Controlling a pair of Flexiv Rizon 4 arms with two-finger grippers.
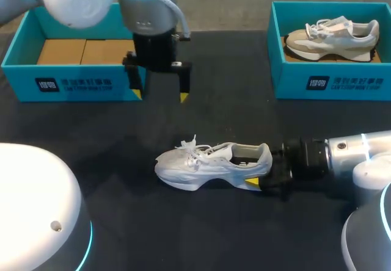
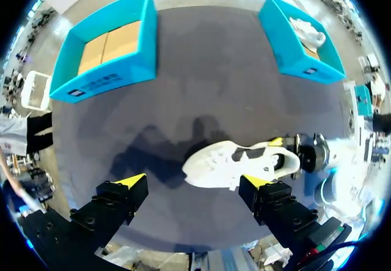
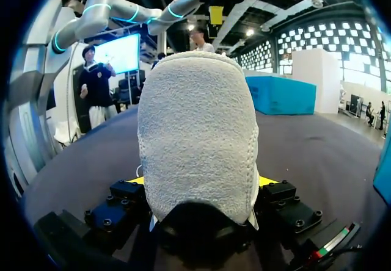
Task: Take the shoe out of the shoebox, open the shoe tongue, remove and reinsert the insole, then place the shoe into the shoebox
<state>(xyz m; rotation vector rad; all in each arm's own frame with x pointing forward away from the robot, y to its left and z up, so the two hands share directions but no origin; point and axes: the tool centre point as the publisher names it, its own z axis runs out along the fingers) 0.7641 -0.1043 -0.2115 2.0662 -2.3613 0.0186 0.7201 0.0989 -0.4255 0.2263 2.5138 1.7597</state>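
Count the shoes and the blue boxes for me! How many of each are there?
Blue boxes: 2, the left box and the right box
Shoes: 2, the white shoe on the table and the beige shoe inside the right box
Total: 4

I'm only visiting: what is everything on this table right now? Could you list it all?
Table: one, black, under everything.
Empty shoebox: one, teal, far left of the table.
Second shoebox: one, teal, far right of the table.
Beige shoe: one, beige and white, lying inside the second shoebox.
White shoe: one, white, standing on its sole mid-table.
Left gripper: one, black with yellow tips, open, above the table beside the empty shoebox.
Right gripper: one, black with yellow tips, shut on the white shoe's heel.
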